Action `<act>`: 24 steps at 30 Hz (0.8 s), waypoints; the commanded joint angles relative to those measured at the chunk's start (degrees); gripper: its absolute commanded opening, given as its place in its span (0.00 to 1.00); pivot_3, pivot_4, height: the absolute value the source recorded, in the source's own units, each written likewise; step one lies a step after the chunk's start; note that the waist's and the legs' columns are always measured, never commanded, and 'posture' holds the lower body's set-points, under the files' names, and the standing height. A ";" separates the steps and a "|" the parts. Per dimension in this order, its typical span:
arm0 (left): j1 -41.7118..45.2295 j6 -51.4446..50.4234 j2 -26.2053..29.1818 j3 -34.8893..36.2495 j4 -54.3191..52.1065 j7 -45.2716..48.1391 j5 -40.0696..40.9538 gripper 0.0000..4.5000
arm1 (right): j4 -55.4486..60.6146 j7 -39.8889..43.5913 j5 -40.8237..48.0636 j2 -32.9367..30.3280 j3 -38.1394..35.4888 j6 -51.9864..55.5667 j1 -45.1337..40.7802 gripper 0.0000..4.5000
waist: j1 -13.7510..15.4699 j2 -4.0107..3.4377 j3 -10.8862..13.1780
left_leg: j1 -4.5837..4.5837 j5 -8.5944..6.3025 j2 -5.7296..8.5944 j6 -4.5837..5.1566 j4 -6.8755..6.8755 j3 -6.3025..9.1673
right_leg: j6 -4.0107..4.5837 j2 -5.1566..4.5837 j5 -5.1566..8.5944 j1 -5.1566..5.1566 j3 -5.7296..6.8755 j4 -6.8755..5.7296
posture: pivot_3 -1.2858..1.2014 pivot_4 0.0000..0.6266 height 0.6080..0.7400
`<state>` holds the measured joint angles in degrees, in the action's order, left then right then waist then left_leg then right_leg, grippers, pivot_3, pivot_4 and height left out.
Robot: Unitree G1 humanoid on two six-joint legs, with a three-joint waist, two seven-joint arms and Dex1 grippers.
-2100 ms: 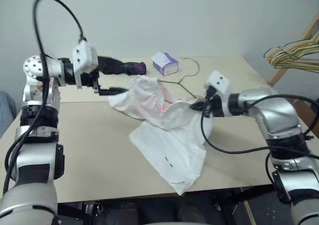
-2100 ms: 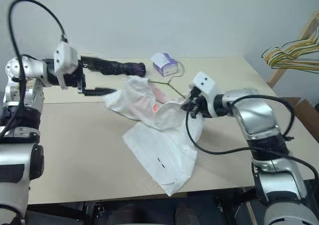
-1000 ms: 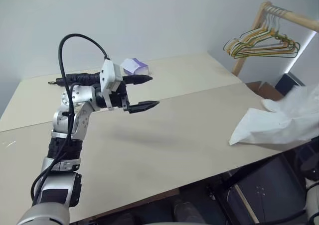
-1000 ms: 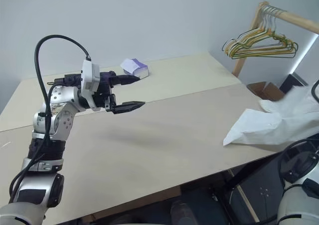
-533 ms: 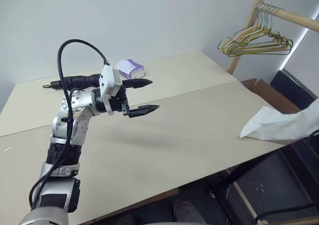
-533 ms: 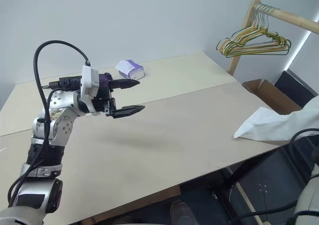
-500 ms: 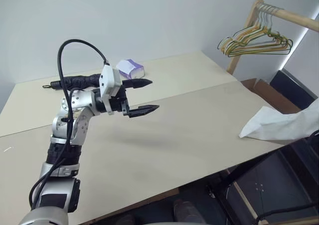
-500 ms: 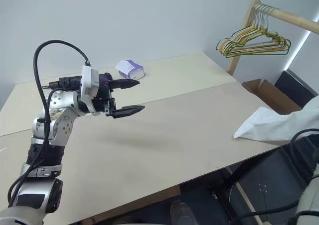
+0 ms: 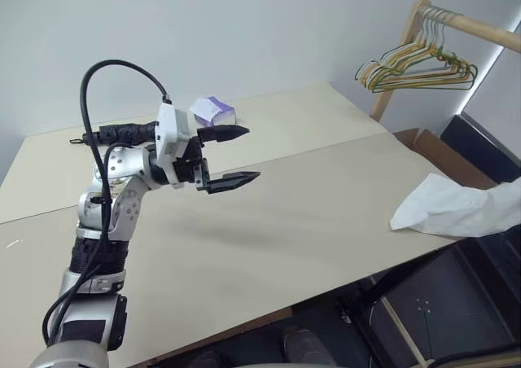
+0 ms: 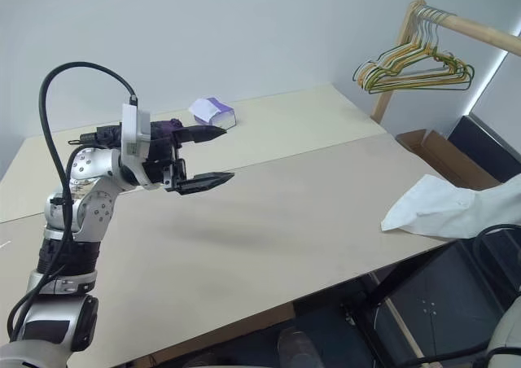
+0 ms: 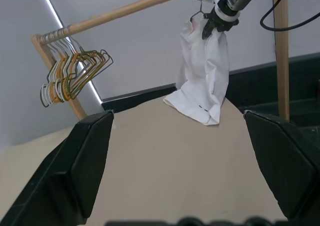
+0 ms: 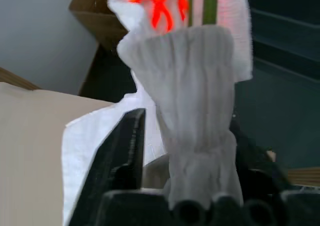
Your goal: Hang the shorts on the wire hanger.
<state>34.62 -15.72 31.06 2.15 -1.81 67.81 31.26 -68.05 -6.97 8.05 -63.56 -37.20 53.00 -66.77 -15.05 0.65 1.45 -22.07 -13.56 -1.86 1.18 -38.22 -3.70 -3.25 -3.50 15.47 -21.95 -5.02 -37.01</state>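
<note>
The white shorts (image 11: 202,76) hang from near the wooden rail (image 11: 125,8), their lower end resting on the table's right edge (image 9: 452,209). In the right wrist view the gathered waistband (image 12: 192,86) lies between the spread fingers of my right gripper (image 12: 185,123), with a gap beside one finger (image 12: 125,156). Red marks and a strip of the green wire hanger (image 12: 210,6) show inside the cloth; its thin hook (image 11: 199,3) rises by the right gripper (image 11: 220,18). My left gripper (image 9: 240,155) hovers open above the table's middle, far from the shorts.
A bunch of yellow, green and white hangers (image 9: 419,63) hangs on the rail past the table's far right corner. A purple-and-white box (image 9: 213,110) and a long black object (image 9: 122,132) lie at the back of the table (image 9: 309,213). A cardboard box (image 10: 444,152) sits on the floor.
The head camera swung right a second ago and has since held. The shorts' end slid right along the table edge and sagged a little. The left gripper stayed open in place.
</note>
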 commanded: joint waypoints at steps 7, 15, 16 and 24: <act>0.92 0.21 -0.52 1.49 -1.45 -0.78 1.89 1.00 | 11.50 -2.83 0.45 0.31 4.84 2.25 -3.15 0.99 | 0.02 -0.05 0.02 | 0.01 0.00 0.00 0.00 0.01 -0.05 | -0.04 0.00 -0.01 -0.02 -0.08 0.00 | 0.44 0.00 1.00; 0.78 0.05 -1.34 2.10 -1.92 -1.58 2.82 1.00 | 53.69 -8.19 -4.50 9.49 9.02 6.82 11.27 0.99 | 0.10 -0.17 -0.02 | 0.01 0.00 -0.01 0.00 0.08 -0.14 | -0.17 0.05 -0.02 -0.16 -0.36 -0.09 | 0.44 0.00 1.00; 0.80 -0.09 -1.48 2.29 -2.01 -1.66 3.17 1.00 | 57.54 -8.47 -6.48 9.66 11.67 7.11 13.48 0.99 | 0.22 -0.18 -0.02 | 0.01 0.00 -0.02 0.00 0.07 -0.14 | -0.18 0.05 -0.03 -0.16 -0.36 -0.10 | 0.44 0.00 1.00; -1.56 -1.22 0.72 3.50 -2.62 -3.09 2.80 1.00 | 68.55 -3.30 -12.04 10.07 20.31 -4.53 21.91 0.99 | 1.53 -0.18 -0.02 | 0.00 0.00 0.00 0.01 0.06 -0.18 | -0.26 0.03 -0.07 -0.19 -0.38 -0.03 | 0.46 0.00 1.00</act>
<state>33.18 -16.84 30.60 3.67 -2.56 65.60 33.95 -2.66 -11.20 -2.18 -52.79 -18.20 52.42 -44.28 -13.53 0.48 1.43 -22.06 -13.55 -1.87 1.19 -38.16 -3.88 -3.51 -3.46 15.40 -22.14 -5.39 -37.04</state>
